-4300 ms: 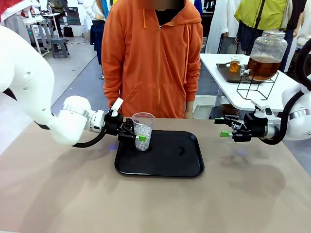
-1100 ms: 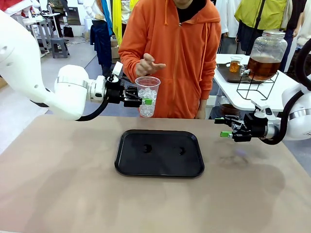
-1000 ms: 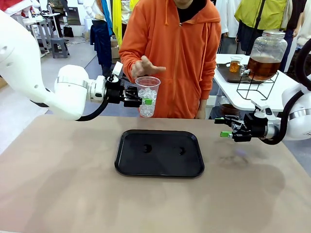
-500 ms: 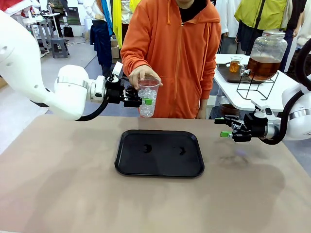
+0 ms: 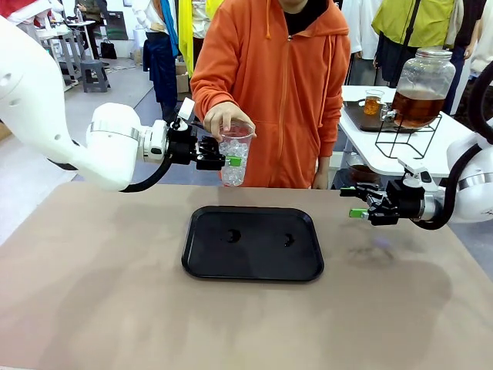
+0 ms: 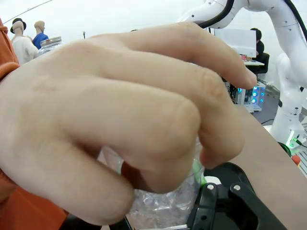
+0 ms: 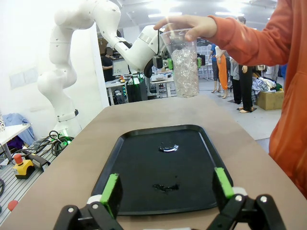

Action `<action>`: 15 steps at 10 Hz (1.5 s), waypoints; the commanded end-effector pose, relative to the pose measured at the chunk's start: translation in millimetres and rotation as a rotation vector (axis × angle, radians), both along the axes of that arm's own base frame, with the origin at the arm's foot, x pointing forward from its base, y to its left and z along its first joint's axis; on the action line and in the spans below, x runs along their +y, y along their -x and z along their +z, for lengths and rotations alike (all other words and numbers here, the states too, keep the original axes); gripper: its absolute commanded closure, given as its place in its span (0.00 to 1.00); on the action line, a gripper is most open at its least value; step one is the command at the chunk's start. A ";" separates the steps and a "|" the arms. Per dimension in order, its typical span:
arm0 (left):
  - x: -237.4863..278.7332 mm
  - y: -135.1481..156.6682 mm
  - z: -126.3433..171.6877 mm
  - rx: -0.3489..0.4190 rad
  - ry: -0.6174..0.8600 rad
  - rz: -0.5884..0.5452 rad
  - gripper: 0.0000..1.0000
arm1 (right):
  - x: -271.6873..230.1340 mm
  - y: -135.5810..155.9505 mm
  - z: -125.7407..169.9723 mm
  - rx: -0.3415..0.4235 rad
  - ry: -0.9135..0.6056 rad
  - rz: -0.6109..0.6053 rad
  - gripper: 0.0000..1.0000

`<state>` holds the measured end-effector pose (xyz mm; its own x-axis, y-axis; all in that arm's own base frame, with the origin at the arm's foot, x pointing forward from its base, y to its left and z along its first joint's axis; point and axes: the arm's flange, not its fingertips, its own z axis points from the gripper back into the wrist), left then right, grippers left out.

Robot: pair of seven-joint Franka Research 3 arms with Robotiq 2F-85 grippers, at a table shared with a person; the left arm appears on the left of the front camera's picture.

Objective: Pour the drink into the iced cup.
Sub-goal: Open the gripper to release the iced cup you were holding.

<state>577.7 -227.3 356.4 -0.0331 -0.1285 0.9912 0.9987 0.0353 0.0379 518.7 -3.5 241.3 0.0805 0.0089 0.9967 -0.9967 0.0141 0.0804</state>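
The iced cup (image 5: 233, 173), clear plastic and packed with ice, hangs in the air above the far edge of the black tray (image 5: 254, 266). My left gripper (image 5: 225, 159) is shut on its side. The person's hand (image 5: 226, 118) grasps the rim from above. In the left wrist view that hand (image 6: 120, 120) covers most of the cup (image 6: 163, 211). The right wrist view shows the cup (image 7: 184, 64) held high beyond the tray (image 7: 144, 191). My right gripper (image 5: 356, 202) stands open over the table's right side, holding nothing. The amber drink sits in a large glass jar (image 5: 422, 86) on the side table.
The tray (image 5: 254, 266) lies mid-table with two small wet spots (image 7: 167, 148). A small glass of amber liquid (image 5: 373, 102) stands on a dark tray beside the jar. The person in an orange hoodie (image 5: 277, 85) stands at the far edge.
The cup was lifted off the tray earlier. In the last second the person's hand came down and closed on its rim. My right arm stayed still.
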 end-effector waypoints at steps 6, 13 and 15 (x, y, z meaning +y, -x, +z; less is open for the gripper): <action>-0.4 1.1 3.6 -0.005 0.002 -0.003 0.39 | 0.6 -0.8 2.7 -0.006 -0.005 -0.002 0.00; 25.6 10.4 -3.8 0.008 0.007 0.024 0.00 | 0.6 -0.8 2.7 -0.006 -0.005 -0.002 0.00; 51.7 21.7 -10.5 0.010 0.004 0.027 0.00 | 0.6 -0.8 2.7 -0.006 -0.005 -0.002 0.00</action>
